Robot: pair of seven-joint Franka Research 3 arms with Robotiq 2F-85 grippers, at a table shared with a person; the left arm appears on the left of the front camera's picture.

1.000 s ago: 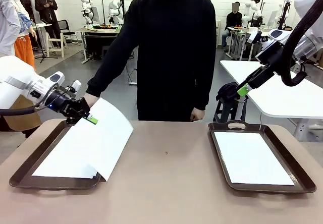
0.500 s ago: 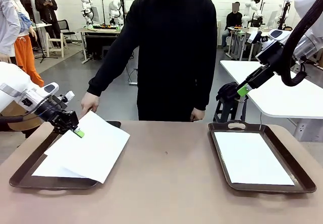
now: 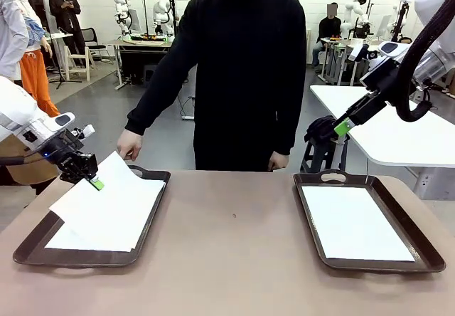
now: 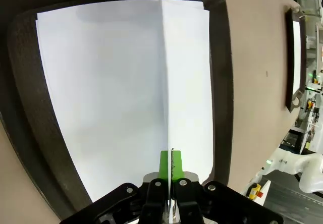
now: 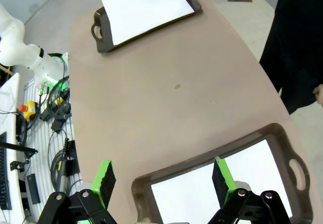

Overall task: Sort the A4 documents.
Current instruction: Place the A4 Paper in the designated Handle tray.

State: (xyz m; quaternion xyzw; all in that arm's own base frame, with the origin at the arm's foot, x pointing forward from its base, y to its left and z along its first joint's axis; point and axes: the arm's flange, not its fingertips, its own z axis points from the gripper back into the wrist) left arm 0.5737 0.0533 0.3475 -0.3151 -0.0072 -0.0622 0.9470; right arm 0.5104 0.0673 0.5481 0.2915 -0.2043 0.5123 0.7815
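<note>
My left gripper (image 3: pixel 90 181) is shut on the left edge of a white A4 document (image 3: pixel 117 188), which slopes down over the left brown tray (image 3: pixel 155 201). In the left wrist view that held sheet (image 4: pixel 162 57) shows edge-on above the gripper (image 4: pixel 169 169), over more white sheets (image 4: pixel 106 88) lying in the tray (image 4: pixel 223 88). The person's hand (image 3: pixel 129 145) is at the sheet's far corner. My right gripper (image 3: pixel 343 127) hangs open and holds nothing, high above the right tray (image 3: pixel 426 248), where a white sheet (image 3: pixel 355 223) lies flat. The right wrist view has that gripper (image 5: pixel 164 177) above this tray (image 5: pixel 275 133).
The person in black stands at the table's far edge, middle, with the other hand (image 3: pixel 278 161) hanging by the table. Bare brown tabletop (image 3: pixel 234 252) lies between the two trays. A white side table (image 3: pixel 398 134) stands behind the right tray.
My left gripper has moved left and down with the sheet, which now lies over the left tray instead of jutting past its right rim. The right arm has not moved.
</note>
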